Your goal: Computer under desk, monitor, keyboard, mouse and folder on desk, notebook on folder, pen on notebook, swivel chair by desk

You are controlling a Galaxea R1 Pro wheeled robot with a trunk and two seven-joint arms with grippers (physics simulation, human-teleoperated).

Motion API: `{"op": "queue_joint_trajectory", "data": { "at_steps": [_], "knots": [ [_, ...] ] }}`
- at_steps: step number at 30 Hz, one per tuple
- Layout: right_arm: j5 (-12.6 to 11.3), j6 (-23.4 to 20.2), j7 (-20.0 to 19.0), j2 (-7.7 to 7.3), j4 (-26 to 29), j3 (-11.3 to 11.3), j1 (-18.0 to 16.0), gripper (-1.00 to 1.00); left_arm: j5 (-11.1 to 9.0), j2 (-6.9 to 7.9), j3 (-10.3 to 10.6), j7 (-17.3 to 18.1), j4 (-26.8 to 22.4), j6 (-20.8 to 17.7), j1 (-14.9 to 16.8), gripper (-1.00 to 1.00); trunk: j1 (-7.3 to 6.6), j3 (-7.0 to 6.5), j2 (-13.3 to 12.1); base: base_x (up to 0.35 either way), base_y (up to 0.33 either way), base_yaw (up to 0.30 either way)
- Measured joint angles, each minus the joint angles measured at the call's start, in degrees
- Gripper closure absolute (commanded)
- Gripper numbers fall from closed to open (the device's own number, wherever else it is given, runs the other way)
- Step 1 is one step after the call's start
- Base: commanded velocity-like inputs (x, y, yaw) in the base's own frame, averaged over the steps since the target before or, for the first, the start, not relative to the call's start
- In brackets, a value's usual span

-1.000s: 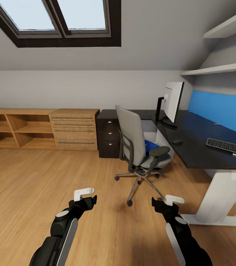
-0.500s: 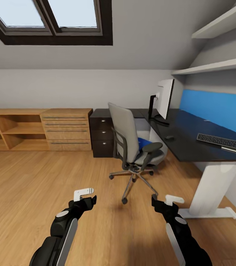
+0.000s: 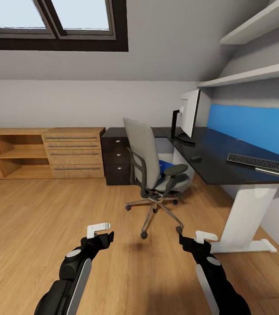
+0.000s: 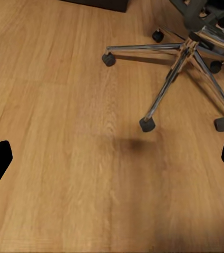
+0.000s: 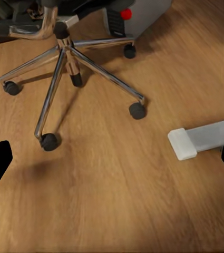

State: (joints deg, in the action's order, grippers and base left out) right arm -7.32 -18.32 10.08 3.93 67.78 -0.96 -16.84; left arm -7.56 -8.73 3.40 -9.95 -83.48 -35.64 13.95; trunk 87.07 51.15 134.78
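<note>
Here — grey padded swivel chair (image 3: 155, 168), chrome star base | flat blue folder (image 3: 165, 165) on seat | both grippers spread, empty

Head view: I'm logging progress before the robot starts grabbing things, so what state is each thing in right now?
folder: on the swivel chair's seat, not yet on the desk
swivel chair: upright, beside the desk
monitor: upright on the desk
keyboard: flat on the desk
mouse: on the desk, between monitor and keyboard
pen: lying along the keyboard's near edge
left gripper: open, empty
right gripper: open, empty
</note>
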Motion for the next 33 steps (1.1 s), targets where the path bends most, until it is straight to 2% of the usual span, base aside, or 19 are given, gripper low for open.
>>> {"op": "queue_joint_trajectory", "data": {
  "at_steps": [11, 19, 23, 24, 27, 28, 30, 31, 32, 33],
  "knots": [
    [0.0, 0.06, 0.0, 0.0, -0.01, 0.0, 0.02, -1.0, 0.0, 0.02, 0.03, -1.07, 0.06, 0.0, 0.0, -1.0, 2.42, 1.44, 4.41, 0.0, 0.0, -0.189],
    [0.17, 0.18, -0.03, 0.04, -0.03, 0.06, 0.02, -1.0, -0.01, 0.02, 0.02, -1.48, 0.02, 0.01, -0.01, -1.0, 2.42, 1.38, 4.43, 0.0, 0.0, -0.029],
    [0.43, 0.51, -0.26, -0.06, 0.03, 0.77, 0.0, -1.0, -0.06, 0.16, -0.02, -1.44, -0.21, 0.06, -0.01, -1.0, 2.42, 1.38, 4.43, 0.0, 0.0, -0.002],
    [3.81, 1.33, -0.18, 0.09, -5.6, 4.09, -2.52, -1.0, -0.01, 2.09, -0.07, -1.41, -1.31, 0.05, 0.0, -1.0, 2.43, 1.38, 4.42, 0.0, 0.0, 0.0],
    [4.94, 1.7, -0.09, 0.09, -9.21, 4.46, -6.91, -1.0, -0.16, 2.41, -0.1, -1.41, -1.52, 0.08, -0.01, -1.0, 2.42, 1.37, 4.42, 0.0, 0.0, 0.0],
    [5.3, 2.27, -0.06, 0.06, -12.17, 4.41, -10.4, -1.0, -0.17, 2.5, -0.1, -1.41, -1.59, 0.08, -0.01, -1.0, 2.42, 1.37, 4.42, 0.0, 0.0, 0.0],
    [5.46, 3.27, -0.05, -0.05, -16.3, 4.28, -14.54, -1.0, -0.18, 2.56, -0.11, -1.41, -1.67, 0.08, -0.01, -1.0, 2.42, 1.37, 4.42, 0.0, 0.0, 0.0],
    [5.58, 4.91, -0.04, -0.18, -21.33, 4.17, -18.4, -1.0, -0.17, 2.61, -0.14, -1.41, -1.82, 0.08, -0.01, -1.0, 2.42, 1.37, 4.42, 0.0, 0.0, 0.0],
    [5.64, 13.06, 0.03, -0.74, -35.03, 3.92, -26.59, -1.0, -0.12, 2.78, -1.3, -1.35, -3.01, -0.01, -0.01, -1.0, 2.43, 1.37, 4.41, 0.0, 0.0, 0.0],
    [5.64, 15.51, 0.09, -0.85, -39.7, 3.92, -29.43, -1.0, -0.18, 2.8, -1.71, -1.33, -3.32, -0.03, -0.02, -1.0, 2.42, 1.37, 4.42, 0.0, 0.0, 0.0]
  ]
}}
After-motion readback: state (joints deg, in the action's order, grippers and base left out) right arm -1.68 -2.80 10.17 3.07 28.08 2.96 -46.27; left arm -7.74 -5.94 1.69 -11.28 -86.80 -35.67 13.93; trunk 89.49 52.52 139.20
